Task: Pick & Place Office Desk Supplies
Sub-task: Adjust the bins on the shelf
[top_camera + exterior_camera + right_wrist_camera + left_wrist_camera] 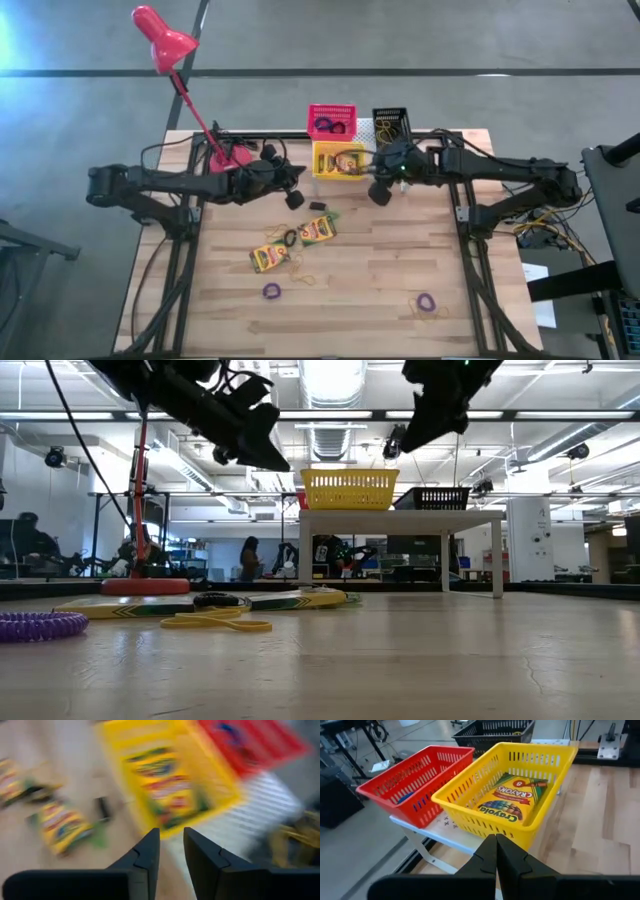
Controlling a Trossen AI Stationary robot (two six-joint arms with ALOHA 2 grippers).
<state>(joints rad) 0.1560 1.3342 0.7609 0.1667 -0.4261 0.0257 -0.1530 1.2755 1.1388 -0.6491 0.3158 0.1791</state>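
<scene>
A yellow mesh basket (338, 160) stands on a white perforated shelf (400, 520) at the table's far edge, with a crayon box (512, 797) lying flat in it. Beside it stand a red basket (331, 122) and a black basket (391, 122). Two more crayon boxes (318, 230) (268, 257) lie on the table, with purple loops (271, 291) (427, 301), a black loop (291, 237) and a yellow loop (305, 275). My left gripper (496, 837) hangs shut and empty, near and left of the yellow basket. My right gripper (171, 832) hangs above its near right corner, slightly open and empty.
A red desk lamp (165, 40) has its base (230, 155) at the table's far left, right behind my left arm. A small black piece (318, 206) lies between the grippers. The near half of the wooden table (380, 280) holds only the scattered loops and crayon boxes.
</scene>
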